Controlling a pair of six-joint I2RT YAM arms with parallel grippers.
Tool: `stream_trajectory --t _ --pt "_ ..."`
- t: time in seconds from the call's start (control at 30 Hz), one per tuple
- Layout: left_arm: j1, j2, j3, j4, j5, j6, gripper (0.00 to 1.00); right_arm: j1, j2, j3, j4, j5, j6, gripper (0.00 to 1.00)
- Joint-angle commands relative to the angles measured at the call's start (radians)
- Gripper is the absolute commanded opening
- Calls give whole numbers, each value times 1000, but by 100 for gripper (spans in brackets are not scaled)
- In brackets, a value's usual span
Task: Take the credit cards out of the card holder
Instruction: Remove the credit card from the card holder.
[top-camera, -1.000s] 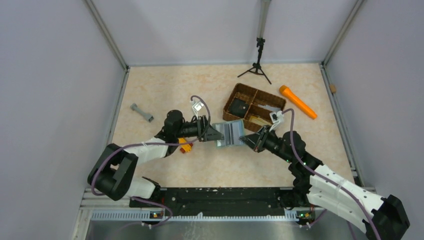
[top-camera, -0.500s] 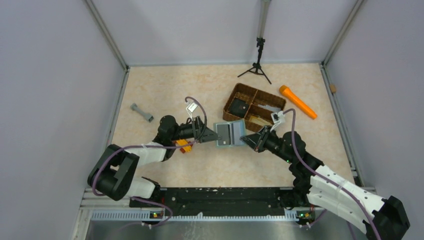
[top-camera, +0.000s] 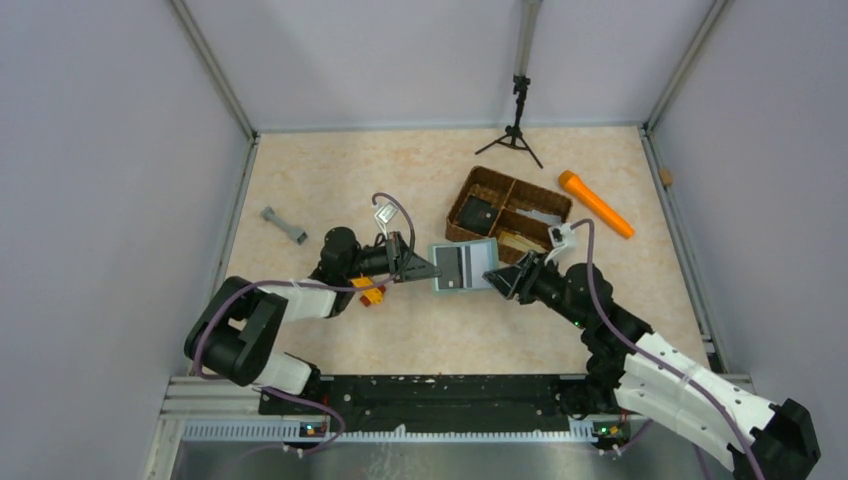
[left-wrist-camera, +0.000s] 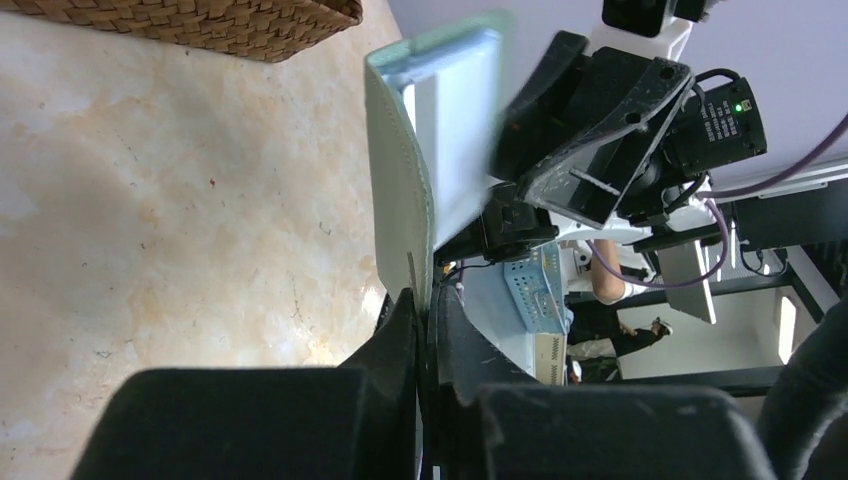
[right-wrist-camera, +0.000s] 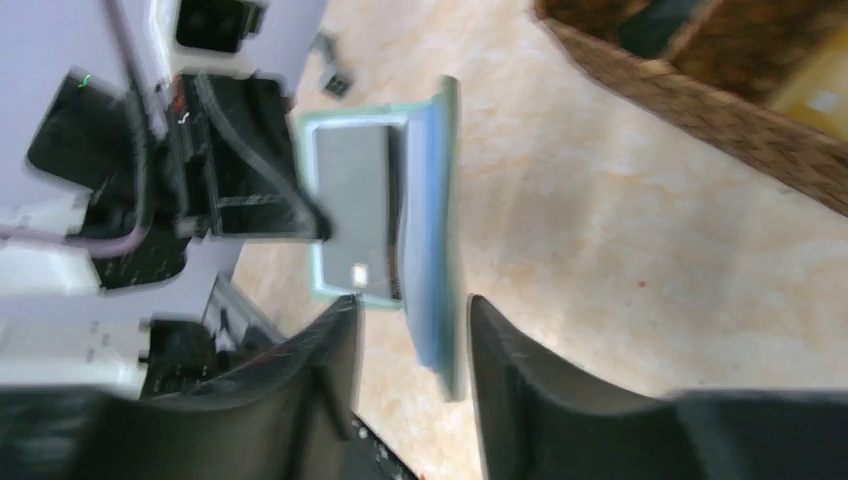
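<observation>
Progress looks slight: the holder hangs open over the table beside the basket, with a dark card in its pocket and none lying out. The left gripper pinches its left edge. The right gripper straddles the right flap, jaws parted, gripping nothing. Pulling the cards out remains.

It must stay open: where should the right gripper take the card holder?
Its right flap's free edge, from the right: the card holder is open, the left gripper pinches the opposite edge, and the thin flap sits within the right gripper.
</observation>
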Motion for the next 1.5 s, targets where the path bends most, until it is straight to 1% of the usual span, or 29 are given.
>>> stream_trajectory --t 0.0,0.03,0.07,0.13,0.2,0.27,0.4,0.47,0.6,0.83,1.03,1.23,1.3,1.43,1.47 --pt "11 3 18 107 23 -29 0 3 -10 115 -247 240 -66 55" --pt "11 0 19 103 27 -29 0 3 -2 146 -295 287 -98 58" --pt "11 -2 18 100 30 -29 0 4 3 167 -327 296 -128 59" --pt "11 -12 16 87 32 -22 0 3 -1 186 -335 267 -176 58" --pt "11 -21 16 66 30 -10 0 3 -19 187 -291 197 -213 54" --pt "11 -32 16 47 27 1 0 3 -28 176 -206 103 -229 48" --pt "11 -41 17 58 38 -10 0 3 52 167 -50 -89 -192 43" --pt "9 -40 11 115 55 -43 0 3 117 175 -2 -147 -163 41" --pt "8 -30 -7 288 89 -156 0 3 196 168 100 -201 -105 39" --pt "4 36 -20 661 131 -374 0 4 231 158 181 -244 -25 39" --pt "-13 16 -5 667 140 -390 0 3 239 150 269 -306 67 36" --pt "-14 -17 -5 668 137 -399 0 2 218 126 367 -318 143 23" --pt "-14 -23 -8 667 131 -399 0 2 201 107 411 -314 166 16" --pt "-19 -32 -11 667 119 -399 0 2 181 74 502 -315 205 11" --pt "-21 -34 -11 667 117 -400 0 2 182 71 510 -316 211 8"
